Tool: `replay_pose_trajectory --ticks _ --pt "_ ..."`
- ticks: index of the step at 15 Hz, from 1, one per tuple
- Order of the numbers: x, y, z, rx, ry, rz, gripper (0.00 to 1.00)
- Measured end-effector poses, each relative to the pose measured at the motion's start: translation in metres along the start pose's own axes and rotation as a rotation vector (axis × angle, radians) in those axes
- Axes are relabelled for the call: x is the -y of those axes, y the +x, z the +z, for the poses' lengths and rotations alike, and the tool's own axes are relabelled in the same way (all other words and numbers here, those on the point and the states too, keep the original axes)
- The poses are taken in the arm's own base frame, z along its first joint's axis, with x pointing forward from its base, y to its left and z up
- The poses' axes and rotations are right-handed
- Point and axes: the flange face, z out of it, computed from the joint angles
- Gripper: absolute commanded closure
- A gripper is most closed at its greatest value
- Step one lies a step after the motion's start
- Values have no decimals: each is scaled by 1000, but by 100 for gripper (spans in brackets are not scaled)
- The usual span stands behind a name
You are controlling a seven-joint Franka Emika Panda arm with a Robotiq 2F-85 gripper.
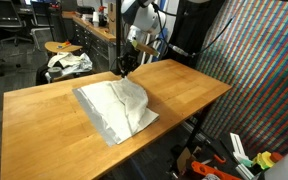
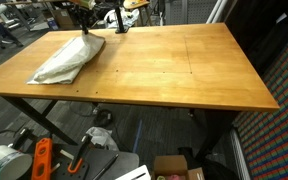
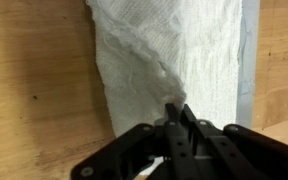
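A white cloth (image 1: 117, 107) lies spread on the wooden table (image 1: 44, 115). My gripper (image 1: 125, 70) is shut on the cloth's far corner and lifts it a little, so the cloth rises in a peak toward the fingers. In an exterior view the cloth (image 2: 68, 60) lies near the table's far left corner, with the gripper (image 2: 84, 30) above its far end. In the wrist view the black fingers (image 3: 178, 110) are pressed together on a fold of the cloth (image 3: 174, 55).
The table (image 2: 174, 65) has a wide bare wooden top. A stool with a crumpled cloth (image 1: 68, 62) stands beyond the table. Benches and chairs fill the room behind. Tools and boxes lie below the table's front edge.
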Motion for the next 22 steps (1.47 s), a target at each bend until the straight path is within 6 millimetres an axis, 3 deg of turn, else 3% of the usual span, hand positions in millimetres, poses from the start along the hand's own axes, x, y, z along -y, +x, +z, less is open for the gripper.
replay_pose_trajectory --ticks 6,7,8,11,16,22 --pt "31 4 7 -97 71 102 88" --pt "36 5 8 -118 80 129 64" --pt "41 6 9 -127 83 154 63" --pt "50 5 13 -137 71 198 41" --pt "33 3 28 -133 -48 213 3" --pt "10 -4 58 -105 -221 220 0"
